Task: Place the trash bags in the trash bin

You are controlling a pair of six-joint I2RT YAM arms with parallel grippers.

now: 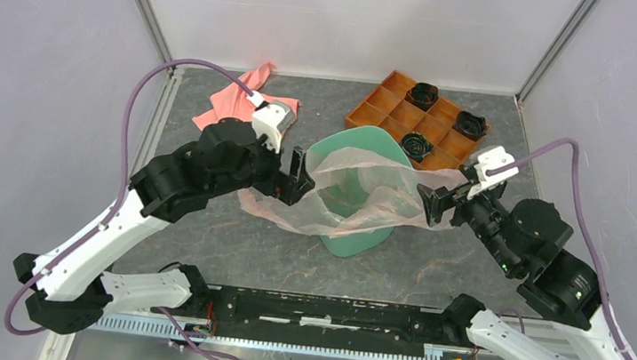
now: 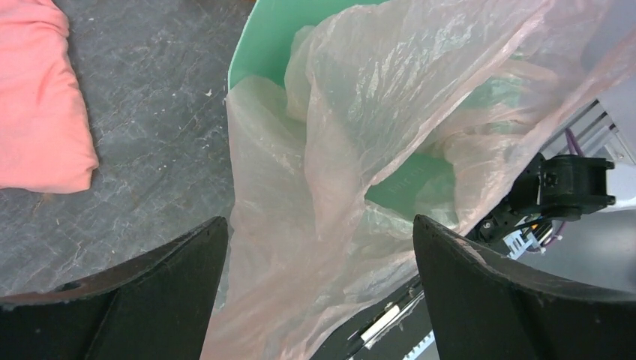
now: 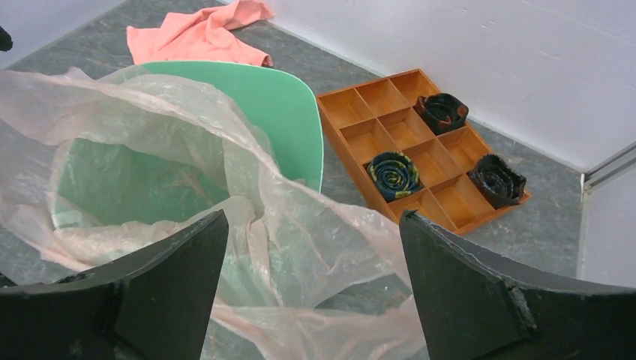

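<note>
The mint-green trash bin [image 1: 362, 136] stands mid-table. The thin pale pink trash bag [image 1: 385, 191] is draped over its mouth, partly sagging inside and spilling over the left and right rims. My left gripper [image 1: 295, 178] is at the bin's left rim, open, with loose film [image 2: 375, 112] lying between its fingers and the bin wall [image 2: 262, 37] beyond. My right gripper [image 1: 431, 207] is at the bin's right side, open. Bag film [image 3: 300, 247] lies between its fingers, with the bin [image 3: 277, 97] behind.
A salmon-pink cloth [image 1: 234, 100] lies at the back left, also in the left wrist view [image 2: 37, 97]. An orange compartment tray [image 1: 386, 102] with three dark rolled items stands at the back right, also in the right wrist view [image 3: 349, 109]. Walls enclose the back and sides.
</note>
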